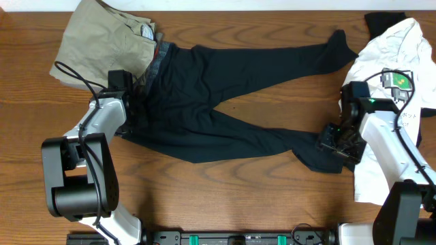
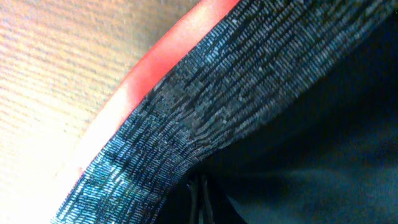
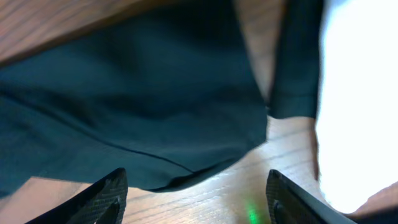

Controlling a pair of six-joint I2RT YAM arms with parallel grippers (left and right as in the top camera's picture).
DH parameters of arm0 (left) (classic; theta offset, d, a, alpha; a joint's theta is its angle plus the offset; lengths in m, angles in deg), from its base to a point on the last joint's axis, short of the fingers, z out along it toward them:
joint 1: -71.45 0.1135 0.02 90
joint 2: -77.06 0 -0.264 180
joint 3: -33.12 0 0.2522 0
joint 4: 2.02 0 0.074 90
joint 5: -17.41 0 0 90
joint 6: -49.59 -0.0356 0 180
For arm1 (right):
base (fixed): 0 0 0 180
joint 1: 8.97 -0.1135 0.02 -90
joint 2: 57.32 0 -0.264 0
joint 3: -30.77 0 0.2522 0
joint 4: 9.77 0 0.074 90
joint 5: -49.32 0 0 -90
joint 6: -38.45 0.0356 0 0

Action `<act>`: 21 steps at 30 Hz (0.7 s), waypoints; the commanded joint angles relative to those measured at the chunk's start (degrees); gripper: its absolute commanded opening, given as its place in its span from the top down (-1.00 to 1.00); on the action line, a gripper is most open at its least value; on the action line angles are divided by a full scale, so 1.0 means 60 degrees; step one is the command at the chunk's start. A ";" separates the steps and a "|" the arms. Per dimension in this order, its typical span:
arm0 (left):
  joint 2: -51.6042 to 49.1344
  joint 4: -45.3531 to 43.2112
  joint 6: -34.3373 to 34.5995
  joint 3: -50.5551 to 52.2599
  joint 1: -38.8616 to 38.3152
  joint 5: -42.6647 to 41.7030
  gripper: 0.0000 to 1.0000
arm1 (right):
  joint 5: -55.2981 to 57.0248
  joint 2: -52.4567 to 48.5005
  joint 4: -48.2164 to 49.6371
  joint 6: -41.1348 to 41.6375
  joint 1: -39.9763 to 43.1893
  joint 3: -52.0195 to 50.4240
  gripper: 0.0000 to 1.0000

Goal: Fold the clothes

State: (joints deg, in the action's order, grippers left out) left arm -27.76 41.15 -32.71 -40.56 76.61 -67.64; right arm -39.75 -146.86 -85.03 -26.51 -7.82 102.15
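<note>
The black trousers point(image 1: 204, 64) lie spread across the middle of the frame, their legs forking toward the right. The right gripper point(image 3: 196, 182) holds its jaws spread wide over the hem of the lower leg, with bare table point(image 3: 217, 202) showing between them. The left gripper point(image 1: 131, 102) sits at the grey, red-edged waistband point(image 2: 217, 93) at centre left, and its jaws are closed. A white T-shirt point(image 1: 402, 54) lies at the right edge and khaki trousers point(image 1: 102, 41) at upper left.

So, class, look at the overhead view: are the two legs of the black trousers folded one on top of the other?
No: the trousers lie spread in a V, with bare table showing between the two legs.
</note>
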 commanded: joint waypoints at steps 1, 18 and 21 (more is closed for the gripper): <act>-0.0382 -0.0200 0.0124 0.0182 0.0091 0.0109 0.88 | 0.0015 -0.0015 0.0124 -0.1093 -0.0517 -0.0036 -0.37; -0.0382 -0.0357 0.0120 0.0182 0.0091 0.0109 0.88 | 0.0011 -0.0018 0.0091 -0.1690 -0.2208 -0.0189 -0.56; -0.0382 -0.0382 0.0120 0.0182 0.0091 0.0109 0.88 | -0.0051 -0.0022 0.0164 -0.1690 -0.2488 -0.0339 -0.63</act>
State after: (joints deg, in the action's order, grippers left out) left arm -27.98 39.27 -32.68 -40.56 76.66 -67.51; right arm -39.84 -146.86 -84.22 -35.85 -21.07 101.24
